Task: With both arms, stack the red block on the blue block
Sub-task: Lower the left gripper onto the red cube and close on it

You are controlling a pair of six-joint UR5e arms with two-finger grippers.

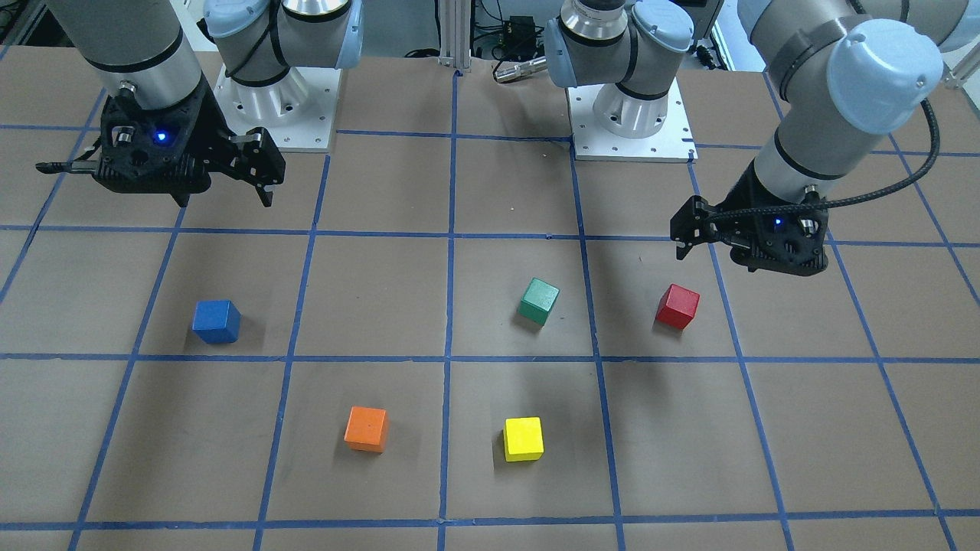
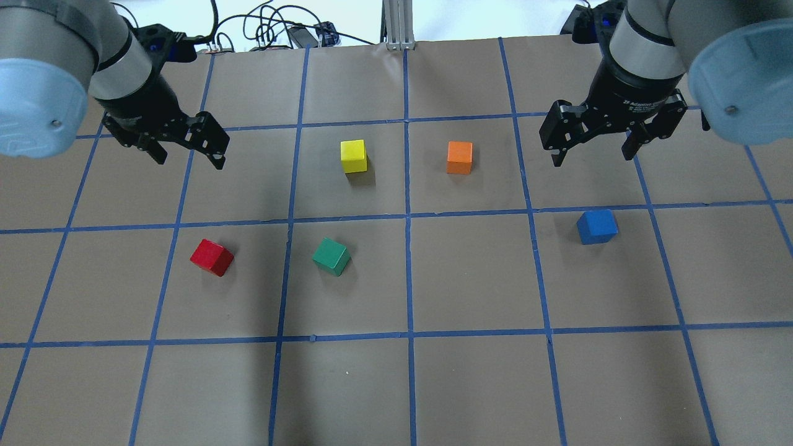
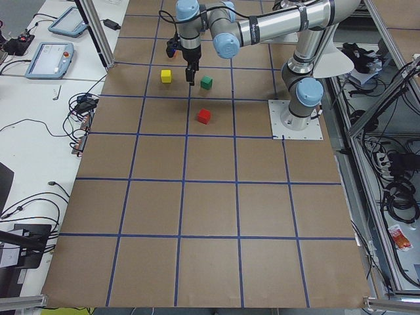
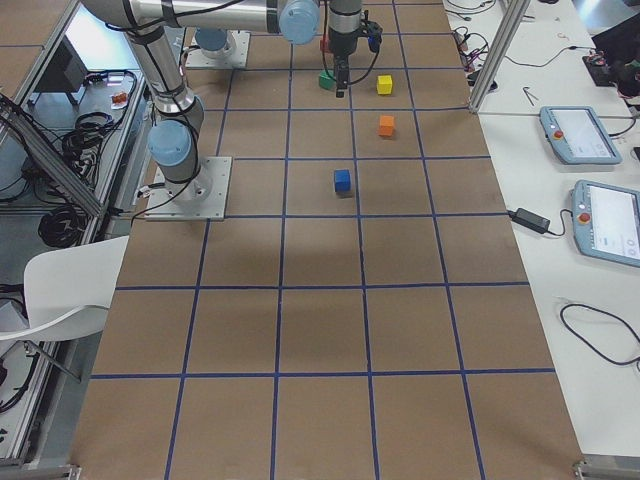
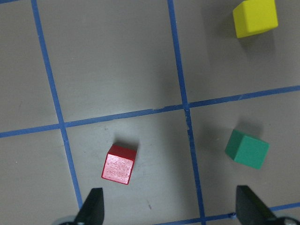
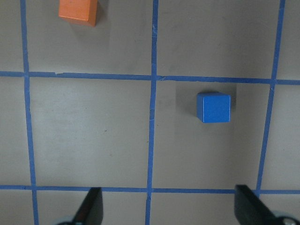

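The red block (image 2: 212, 257) lies on the table's left half, also in the front view (image 1: 677, 306) and the left wrist view (image 5: 119, 164). My left gripper (image 2: 189, 158) hangs open and empty above the table, beyond the red block; it also shows in the front view (image 1: 746, 256) and the left wrist view (image 5: 169, 208). The blue block (image 2: 596, 226) lies on the right half, also in the front view (image 1: 216, 321) and the right wrist view (image 6: 213, 107). My right gripper (image 2: 591, 155) hangs open and empty beyond it; it also shows in the front view (image 1: 157, 187) and the right wrist view (image 6: 169, 208).
A green block (image 2: 331, 256) lies right of the red one. A yellow block (image 2: 354, 156) and an orange block (image 2: 459, 157) lie farther out, between the two grippers. The brown table (image 2: 471, 279) has a grid of blue tape.
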